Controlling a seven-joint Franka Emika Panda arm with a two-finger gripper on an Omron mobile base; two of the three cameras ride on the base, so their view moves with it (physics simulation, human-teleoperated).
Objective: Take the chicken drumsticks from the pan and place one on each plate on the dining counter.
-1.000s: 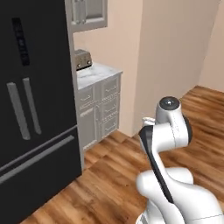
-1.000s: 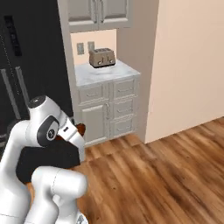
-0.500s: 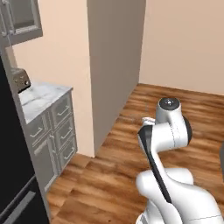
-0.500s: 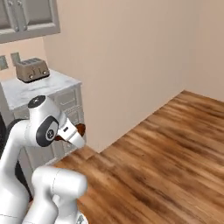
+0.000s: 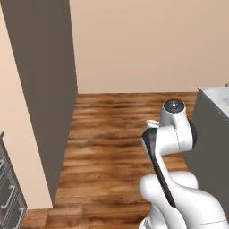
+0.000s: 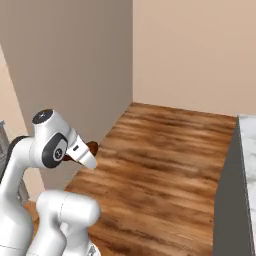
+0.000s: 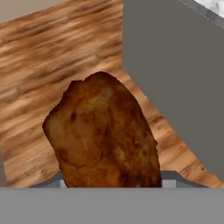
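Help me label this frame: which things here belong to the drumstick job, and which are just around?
Job:
- drumstick, held in the shut gripper
- marble counter edge, possibly the dining counter

Just around:
- wood floor
- beige walls
- grey cabinet drawers

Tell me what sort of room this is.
Likely a home kitchen: wood plank floor, grey drawer cabinets, a marble-topped counter, and a cooked chicken drumstick in the gripper.

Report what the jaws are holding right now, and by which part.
A chicken drumstick, gripped at its lower end, nearest the hand camera; the exact contact is hidden. In the right base view its brown tip protrudes past the gripper.
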